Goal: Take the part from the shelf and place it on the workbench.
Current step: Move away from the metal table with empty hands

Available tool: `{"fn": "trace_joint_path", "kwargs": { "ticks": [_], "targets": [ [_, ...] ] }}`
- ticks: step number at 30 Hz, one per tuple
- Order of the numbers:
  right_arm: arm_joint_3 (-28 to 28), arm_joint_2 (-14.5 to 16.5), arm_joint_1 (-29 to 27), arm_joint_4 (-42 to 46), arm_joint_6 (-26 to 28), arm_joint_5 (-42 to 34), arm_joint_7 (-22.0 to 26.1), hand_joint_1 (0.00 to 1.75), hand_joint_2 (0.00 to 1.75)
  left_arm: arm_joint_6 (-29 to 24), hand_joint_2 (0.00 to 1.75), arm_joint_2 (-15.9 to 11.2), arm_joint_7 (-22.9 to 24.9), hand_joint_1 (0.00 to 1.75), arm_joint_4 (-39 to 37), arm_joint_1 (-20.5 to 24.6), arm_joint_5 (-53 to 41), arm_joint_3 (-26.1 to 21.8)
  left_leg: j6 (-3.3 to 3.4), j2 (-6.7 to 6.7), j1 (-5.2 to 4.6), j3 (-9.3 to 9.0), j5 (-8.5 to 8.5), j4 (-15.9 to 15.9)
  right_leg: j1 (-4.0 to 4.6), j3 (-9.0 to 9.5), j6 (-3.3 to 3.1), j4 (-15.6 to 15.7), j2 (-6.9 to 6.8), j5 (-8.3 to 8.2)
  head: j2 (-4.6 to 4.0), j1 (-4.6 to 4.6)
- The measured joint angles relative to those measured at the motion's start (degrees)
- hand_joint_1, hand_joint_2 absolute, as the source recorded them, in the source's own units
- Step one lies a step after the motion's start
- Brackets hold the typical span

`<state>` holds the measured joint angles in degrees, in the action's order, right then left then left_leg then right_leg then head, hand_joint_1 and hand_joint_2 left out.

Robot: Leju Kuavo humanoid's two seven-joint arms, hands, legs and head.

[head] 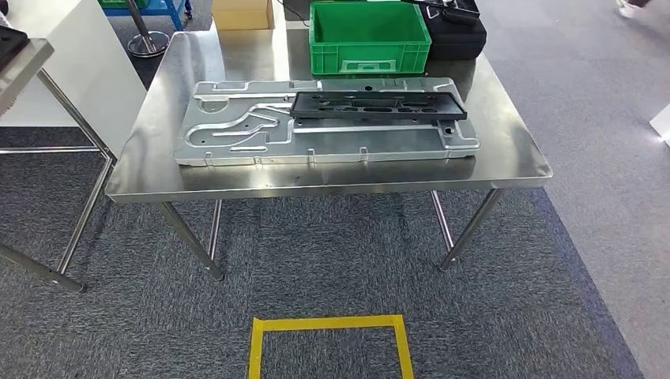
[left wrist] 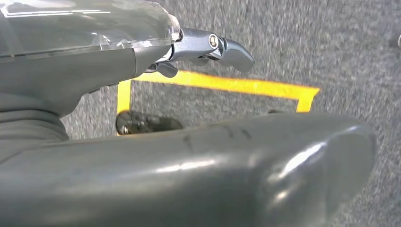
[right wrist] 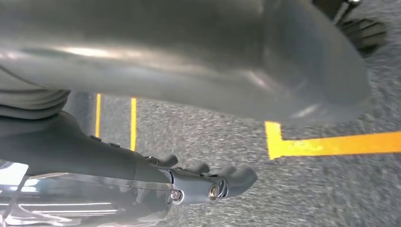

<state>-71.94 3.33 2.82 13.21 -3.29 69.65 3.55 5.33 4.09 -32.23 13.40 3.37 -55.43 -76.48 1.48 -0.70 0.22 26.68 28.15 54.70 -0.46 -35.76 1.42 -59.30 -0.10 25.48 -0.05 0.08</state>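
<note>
The grey carpet floor [head: 332, 260] takes up most of the head view, and both wrist views look down on it past hanging hands. On it stands the steel bench [head: 158, 158], well ahead of both hands. A second steel table [head: 24, 63] with a white panel behind it stands off to the left-hand side.

On the bench lies a large silver stamped metal panel [head: 237, 134], long side across, flat on the steel top. The black part [head: 378, 105], a flat rectangular frame with cut-outs, rests on the far right portion of that panel, flat and touching it. Behind the panel, at the bench's far edge, sits a green plastic crate [head: 369, 35]; a black case [head: 458, 35] stands just beside it on the right, and a cardboard box [head: 242, 13] sits on its left. No brand, label or writing can be read on any of these.

A yellow tape square [head: 328, 339] marks the floor in front of the bench, below both hands.

The left hand [left wrist: 189, 156] hangs over the carpet with nothing in it, thumb and fingers [left wrist: 222, 47] apart. The right hand [right wrist: 198, 61] likewise holds nothing, its fingers [right wrist: 227, 182] loosely extended, apart from the thumb.
</note>
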Motion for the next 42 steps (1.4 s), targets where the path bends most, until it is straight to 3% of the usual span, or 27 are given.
{"fn": "trace_joint_path", "kwargs": {
  "ticks": [3, 4, 5, 6, 8, 10, 12, 14, 16, 18, 19, 20, 22, 23, 24, 26, 27, 29, 31, 33, 34, 35, 37, 38, 39, 40, 42],
  "targets": [
    [0.0, 0.0, 0.1, -0.1, 0.0, -0.1, 0.1, 0.00, 0.00, -0.1, 0.00, 0.1, 0.0, 0.00, 0.0, 0.1, -0.1, 0.0, 0.51, -0.15, 0.11, 2.19, -1.83, 0.0, -0.21, -2.75, 0.60, -10.0, 0.12, 8.08, 0.01, 0.04],
    [0.0, 0.0, 0.1, -0.1, 0.0, -0.1, 0.1, 0.00, 0.00, -0.1, 0.00, 0.1, 0.0, 0.00, 0.0, 0.1, -0.2, 0.0, 0.45, -0.19, 0.09, 3.06, -2.36, 0.3, -0.30, -3.18, 0.79, -13.0, 0.11, 9.12, 0.01, 0.05],
    [0.0, 0.0, 0.2, -0.1, 0.0, -0.1, 0.1, 0.00, 0.00, -0.2, 0.00, 0.1, 0.0, 0.00, 0.0, 0.1, -0.3, 0.0, 0.35, -0.21, 0.08, 3.95, -2.84, 0.6, -0.39, -2.80, 0.91, -14.5, 0.11, 8.71, 0.01, 0.04],
    [0.0, 0.0, 0.2, -0.2, -0.1, -0.1, 0.1, 0.00, 0.00, -0.2, 0.00, 0.2, 0.1, 0.00, 0.0, 0.1, -0.3, 0.0, 0.23, -0.21, 0.09, 4.86, -3.25, 0.9, -0.47, -1.39, 0.95, -13.9, 0.10, 7.18, 0.01, 0.05],
    [0.0, 0.0, 0.4, -0.2, -0.1, -0.1, 0.1, 0.00, 0.00, -0.2, 0.00, 0.3, 0.2, 0.00, 0.0, 0.2, -0.4, 0.0, -0.13, -0.18, 0.06, 6.37, -3.87, 1.8, -0.51, 4.21, 0.76, -6.9, 0.11, 4.34, 0.01, 0.04],
    [0.0, -0.1, 0.8, -0.2, -0.1, -0.1, 0.2, 0.00, 0.00, -0.2, 0.00, 0.4, 0.2, 0.00, 0.0, 0.3, -0.4, 0.0, -0.69, -0.17, -0.06, 7.23, -4.49, 2.4, -0.25, 9.45, 0.32, 1.3, 0.14, 4.61, 0.01, 0.01],
    [0.0, -0.1, 1.1, -0.2, -0.2, -0.1, 0.1, 0.00, 0.00, -0.2, 0.00, 0.4, 0.3, 0.00, 0.0, 0.6, -0.4, 0.0, -1.35, -0.19, -0.04, 7.61, -5.40, 2.5, 0.12, 10.77, -0.18, 4.2, 0.14, 5.35, 0.01, -0.01],
    [0.0, -0.2, 1.2, -0.2, -0.2, -0.1, 0.1, 0.00, 0.00, -0.2, 0.00, 0.4, 0.4, 0.00, 0.0, 0.7, -0.4, 0.0, -2.02, -0.06, 0.04, 8.16, -5.46, 2.7, -0.06, 9.92, -0.98, 4.4, -0.08, 4.42, 0.01, 0.00],
    [0.0, -0.2, 1.3, -0.2, -0.3, -0.1, 0.1, 0.00, 0.00, -0.2, 0.00, 0.4, 0.4, 0.00, 0.0, 0.6, -0.5, 0.0, -2.54, 0.18, 0.11, 9.53, -1.52, 5.9, -0.32, 8.47, -1.90, 4.6, -0.33, 3.01, 0.01, -0.12],
    [0.0, -0.2, 1.4, -0.2, -0.4, 0.0, 0.1, 0.00, 0.00, -0.2, 0.00, 0.4, 0.6, 0.00, 0.0, 0.7, -0.5, 0.0, -2.86, 0.29, 0.24, 11.31, 4.47, 12.8, -0.15, 6.57, -2.30, 4.2, -0.43, 1.74, 0.01, -0.31],
    [0.0, -0.2, 1.4, -0.2, -0.5, 0.0, 0.1, 0.00, 0.00, -0.2, 0.00, 0.4, 0.6, 0.00, 0.0, 0.7, -0.5, 0.0, -2.98, 0.28, 0.27, 11.82, 6.10, 16.3, -0.06, 5.50, -2.29, 3.8, -0.46, 1.16, 0.01, -0.37],
    [0.0, -0.2, 1.4, -0.2, -0.5, 0.0, 0.1, 0.00, 0.00, -0.2, 0.00, 0.4, 0.6, 0.00, 0.0, 0.8, -0.6, 0.0, -3.04, 0.28, 0.29, 11.89, 6.54, 18.9, 0.03, 4.46, -2.28, 3.5, -0.50, 0.63, 0.01, -0.37],
    [0.0, -0.2, 1.5, -0.2, -0.6, 0.0, 0.1, 0.00, 0.00, -0.1, 0.00, 0.3, 0.7, 0.00, 0.0, 0.9, -0.6, 0.0, -2.90, 0.28, 0.30, 9.43, 3.72, 18.8, 0.15, 2.07, -2.13, 2.5, -0.55, -0.43, 0.01, -0.38],
    [0.0, -0.2, 1.6, -0.2, -0.6, 0.0, 0.1, 0.00, 0.00, -0.1, 0.00, 0.3, 0.7, 0.00, 0.0, 1.0, -0.7, 0.0, -2.66, 0.31, 0.28, 6.85, 2.22, 16.0, 0.18, 1.04, -2.01, 2.0, -0.54, -0.91, 0.01, -0.39],
    [0.0, -0.2, 1.6, -0.2, -0.6, 0.0, 0.1, 0.00, 0.00, -0.1, 0.00, 0.2, 0.7, 0.00, 0.0, 1.1, -0.7, 0.0, -2.36, 0.33, 0.17, 3.49, 1.72, 11.7, 0.26, 0.07, -1.80, 1.4, -0.52, -1.38, 0.01, -0.39],
    [0.0, -0.2, 1.7, -0.2, -0.7, 0.0, 0.1, 0.00, 0.00, -0.1, 0.00, 0.0, 0.7, 0.00, 0.0, 1.4, -0.9, 0.0, -1.71, 0.38, -0.16, -1.63, 3.25, 3.8, 0.30, -0.87, -1.21, 0.9, -0.55, -2.34, 0.01, -0.36],
    [0.0, -0.2, 1.8, -0.2, -0.8, 0.0, 0.1, 0.00, 0.00, -0.1, 0.00, -0.1, 0.8, 0.00, 0.0, 1.5, -1.0, 0.1, -1.33, 0.39, -0.38, -2.65, 4.03, 1.7, 0.26, -1.08, -0.84, 0.9, -0.60, -2.91, 0.01, -0.35],
    [-0.1, -0.3, 1.7, -0.3, -0.9, 0.3, 0.1, 0.00, 0.00, 0.0, 0.00, -0.1, 0.8, 0.00, 0.0, 1.6, -1.1, 0.1, -0.37, 0.19, -0.44, -2.05, 3.34, 1.0, 0.10, -1.35, -0.10, 1.0, -0.56, -3.73, 0.01, -0.37],
    [-0.1, -0.3, 1.6, -0.3, -1.0, 0.7, 0.1, 0.00, 0.00, 0.0, 0.00, -0.1, 0.8, 0.00, 0.0, 1.6, -1.1, 0.1, 0.68, -0.08, -0.25, -0.75, 1.85, 0.8, -0.05, -2.14, 0.53, -0.9, -0.29, -0.66, 0.01, -0.34],
    [-0.1, -0.3, 1.6, -0.4, -1.0, 0.9, 0.1, 0.00, 0.00, 0.1, 0.00, -0.1, 0.8, 0.00, 0.0, 1.5, -1.2, 0.2, 1.18, -0.02, -0.24, 1.11, 0.28, 0.8, -0.26, -3.41, 1.03, -6.7, -0.12, 5.88, 0.01, -0.28],
    [0.0, -0.3, 1.6, -0.4, -1.1, 1.1, 0.0, 0.00, 0.00, 0.1, 0.00, -0.2, 0.8, 0.00, 0.0, 1.5, -1.2, 0.2, 1.19, 0.09, -0.28, 2.10, -0.53, 0.8, -0.29, -3.89, 1.22, -10.4, -0.12, 8.30, 0.01, -0.27],
    [0.0, -0.3, 1.6, -0.4, -1.2, 1.5, -0.1, 0.00, 0.00, 0.1, 0.00, -0.2, 0.8, 0.00, 0.0, 1.5, -1.3, 0.3, 1.14, 0.29, -0.33, 3.19, -1.36, 0.9, -0.30, -4.01, 1.34, -13.5, -0.11, 9.28, 0.01, -0.26],
    [0.3, -0.3, 1.6, -0.4, -1.6, 2.8, -0.4, 0.00, 0.00, 0.1, 0.00, -0.2, 0.7, 0.00, 0.0, 1.6, -1.5, 0.4, 0.94, 0.86, -0.41, 5.46, -2.92, 1.4, -0.28, -2.14, 1.18, -15.3, 0.04, 6.83, 0.01, -0.27],
    [0.5, -0.3, 1.6, -0.5, -1.9, 3.4, -0.5, 0.00, 0.00, 0.1, 0.00, -0.2, 0.7, 0.00, 0.0, 1.6, -1.6, 0.5, 0.80, 1.30, -0.46, 6.59, -3.63, 1.6, -0.21, 0.11, 0.87, -13.4, 0.46, 4.92, 0.01, -0.28],
    [0.8, -0.4, 1.6, -0.5, -2.0, 3.9, -0.7, 0.00, 0.00, 0.2, 0.00, -0.2, 0.7, 0.00, 0.0, 1.7, -1.6, 0.6, 0.66, 1.78, -0.48, 7.57, -4.32, 1.9, -0.11, 3.44, 0.34, -9.5, 1.57, 4.00, 0.01, -0.29],
    [1.1, -0.4, 1.6, -0.5, -2.1, 4.3, -0.9, 0.00, 0.00, 0.2, 0.00, -0.2, 0.7, 0.00, 0.0, 1.8, -1.6, 0.7, 0.48, 2.28, -0.60, 8.34, -4.98, 2.1, 0.05, 7.26, -0.26, -4.3, 2.79, 4.26, 0.01, -0.29],
    [1.6, -0.6, 1.7, -0.6, -2.1, 4.5, -1.2, 0.00, 0.00, 0.2, 0.00, -0.1, 0.7, 0.00, 0.0, 2.0, -1.6, 0.8, 0.04, 3.11, -0.73, 9.28, -6.37, 2.3, 0.29, 12.75, -1.00, 3.9, 4.35, 6.39, 0.01, -0.31]
  ]
}}
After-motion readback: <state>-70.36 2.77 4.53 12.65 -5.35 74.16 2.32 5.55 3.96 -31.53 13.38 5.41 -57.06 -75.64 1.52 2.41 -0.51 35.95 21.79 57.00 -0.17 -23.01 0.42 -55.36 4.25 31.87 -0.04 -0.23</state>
